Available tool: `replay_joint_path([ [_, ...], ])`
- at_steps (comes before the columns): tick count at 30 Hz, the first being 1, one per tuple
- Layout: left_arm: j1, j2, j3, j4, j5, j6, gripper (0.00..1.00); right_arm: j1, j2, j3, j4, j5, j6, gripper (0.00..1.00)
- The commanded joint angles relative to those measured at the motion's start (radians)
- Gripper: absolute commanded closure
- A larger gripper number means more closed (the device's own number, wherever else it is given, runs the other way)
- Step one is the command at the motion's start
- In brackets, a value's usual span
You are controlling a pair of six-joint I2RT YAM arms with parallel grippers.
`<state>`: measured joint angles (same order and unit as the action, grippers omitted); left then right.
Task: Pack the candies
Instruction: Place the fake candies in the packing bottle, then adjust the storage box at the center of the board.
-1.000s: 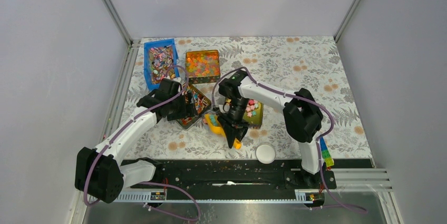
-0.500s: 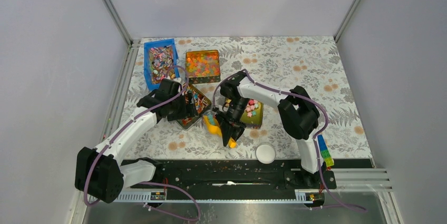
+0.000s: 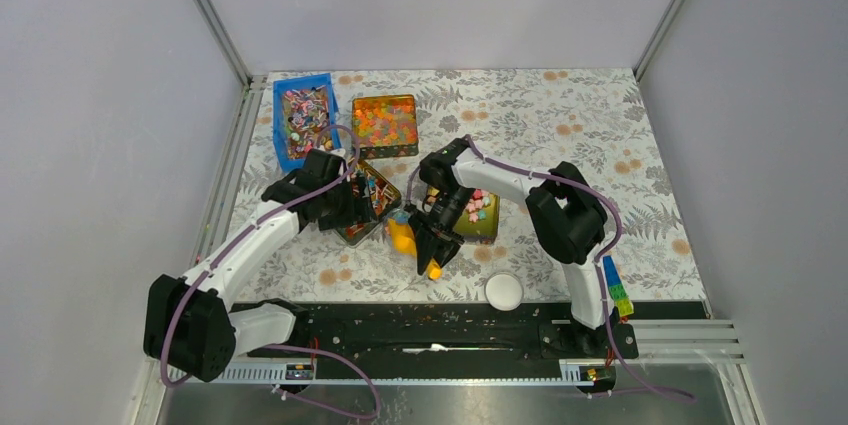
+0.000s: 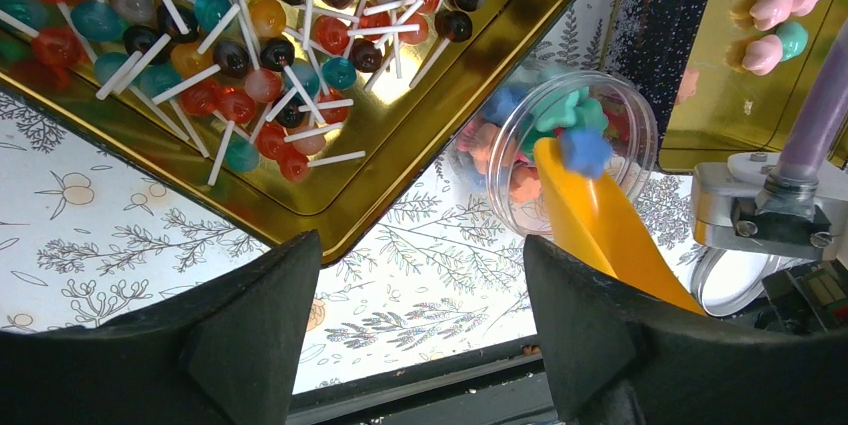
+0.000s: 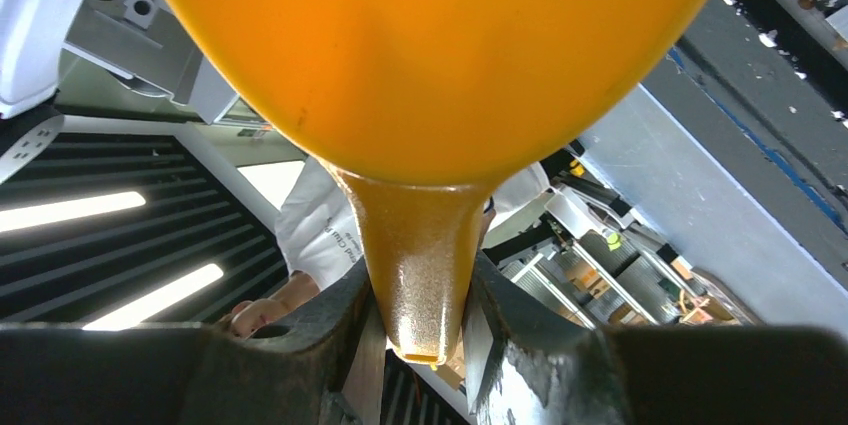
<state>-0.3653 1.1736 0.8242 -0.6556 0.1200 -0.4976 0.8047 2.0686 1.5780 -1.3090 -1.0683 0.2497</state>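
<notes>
The candies (image 4: 775, 7), small pastel pieces, lie in a gold tin (image 3: 480, 213) at the middle of the table. More candies (image 4: 560, 115) fill a clear round jar (image 4: 520, 207) standing beside that tin. My right gripper (image 3: 432, 247) (image 5: 420, 325) is shut on the handle of a yellow scoop (image 3: 403, 236) (image 5: 430, 45). The scoop's (image 4: 600, 230) lip rests over the jar's mouth with a blue candy (image 4: 585, 150) on it. My left gripper (image 3: 362, 207) (image 4: 420, 265) hangs open over the lollipop tin just left of the jar, holding nothing.
A gold tin of lollipops (image 3: 367, 197) (image 4: 250, 55) lies under my left wrist. A blue bin of wrapped sweets (image 3: 303, 117) and a tin of orange beads (image 3: 385, 123) stand behind. A white lid (image 3: 503, 291) and toy bricks (image 3: 620, 295) sit near the front rail.
My right gripper has carried the scoop slightly left and back, bringing its lip over the jar. The left arm has stayed where it was.
</notes>
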Motion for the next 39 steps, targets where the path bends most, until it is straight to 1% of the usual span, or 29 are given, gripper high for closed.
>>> replay_joint_path([
  [1, 0.005, 0.014, 0.044, 0.037, 0.026, 0.016, 0.24, -0.005, -0.017, -0.012, 0.041, -0.061, 0.103, 1.0],
  [5, 0.005, 0.022, 0.048, 0.042, 0.035, 0.022, 0.24, -0.006, -0.031, -0.029, 0.056, -0.058, 0.144, 1.0],
  [15, 0.005, 0.038, 0.084, 0.047, 0.054, 0.026, 0.24, -0.005, -0.064, -0.05, 0.051, -0.054, 0.167, 1.0],
  [29, 0.005, 0.073, 0.118, 0.069, 0.093, 0.017, 0.23, -0.004, -0.109, -0.041, -0.007, -0.042, 0.129, 1.0],
  [35, 0.005, 0.076, 0.126, 0.07, 0.094, 0.013, 0.23, -0.001, -0.106, -0.012, -0.098, 0.025, 0.025, 1.0],
  [39, 0.005, 0.084, 0.134, 0.07, 0.106, 0.012, 0.23, 0.005, -0.098, 0.049, -0.202, 0.189, -0.09, 1.0],
])
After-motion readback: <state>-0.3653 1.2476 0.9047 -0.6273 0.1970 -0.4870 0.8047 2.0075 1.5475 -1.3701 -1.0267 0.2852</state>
